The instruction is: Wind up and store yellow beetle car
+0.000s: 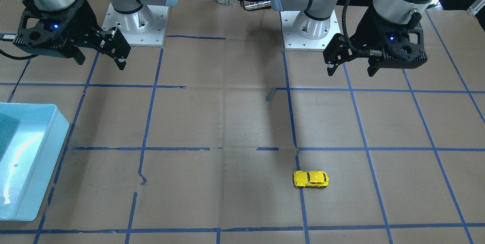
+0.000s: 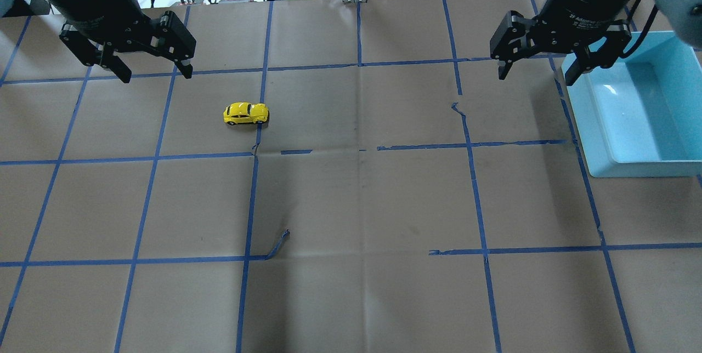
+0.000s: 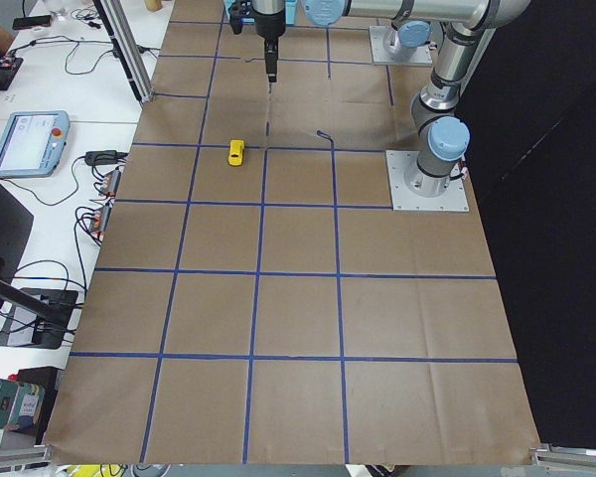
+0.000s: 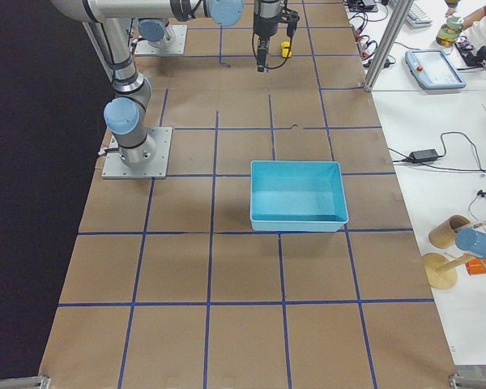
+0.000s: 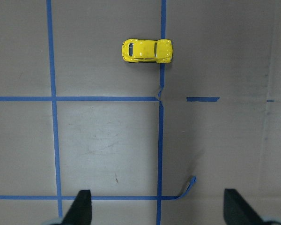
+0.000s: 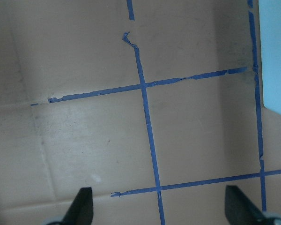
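**Q:** Front-facing view: where is the yellow beetle car [image 1: 310, 179]?
**A:** Wheels down on the table [image 1: 227, 122], touching a blue tape line [image 1: 303, 206]. It is well apart from the left gripper [image 1: 350, 70] and the right gripper [image 1: 101, 62], which both hover with jaws wide, holding nothing.
**Q:** Overhead view?
**A:** The car lies nearer the left gripper. The light-blue bin [image 2: 587, 123] sits near the right gripper.
**Q:** Wrist views?
**A:** Left: the car lies ahead of the spread jaws. Right: tape and the bin's edge.
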`<move>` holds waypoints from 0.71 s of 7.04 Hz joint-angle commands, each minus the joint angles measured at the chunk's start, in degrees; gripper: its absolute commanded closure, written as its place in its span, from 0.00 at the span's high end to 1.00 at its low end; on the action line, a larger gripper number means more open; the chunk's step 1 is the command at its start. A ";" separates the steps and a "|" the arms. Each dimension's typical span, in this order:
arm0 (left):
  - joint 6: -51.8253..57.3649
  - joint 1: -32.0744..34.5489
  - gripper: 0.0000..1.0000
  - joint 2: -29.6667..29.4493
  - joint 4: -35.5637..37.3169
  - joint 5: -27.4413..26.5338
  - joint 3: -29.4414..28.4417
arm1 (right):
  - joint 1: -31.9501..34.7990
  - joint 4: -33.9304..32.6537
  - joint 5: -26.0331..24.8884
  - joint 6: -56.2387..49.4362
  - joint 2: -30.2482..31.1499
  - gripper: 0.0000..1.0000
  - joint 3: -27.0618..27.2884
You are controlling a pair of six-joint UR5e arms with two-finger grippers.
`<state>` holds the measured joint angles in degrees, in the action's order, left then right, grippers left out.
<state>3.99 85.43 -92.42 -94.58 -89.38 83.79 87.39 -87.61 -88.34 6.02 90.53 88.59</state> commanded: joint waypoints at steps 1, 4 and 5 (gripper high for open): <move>0.93 0.00 1.00 -0.04 0.18 0.08 0.06 | -0.03 0.07 -0.16 -0.04 0.00 1.00 0.09; 0.93 -0.09 1.00 -0.04 0.36 0.00 0.15 | -0.03 0.24 -0.34 -0.13 0.52 1.00 0.00; 1.02 -0.18 1.00 -0.04 0.36 0.00 -0.03 | -0.03 0.42 -0.34 -0.22 1.22 1.00 0.09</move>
<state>4.93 85.33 -92.47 -94.23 -89.38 83.88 87.36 -87.38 -88.66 5.87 91.07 88.53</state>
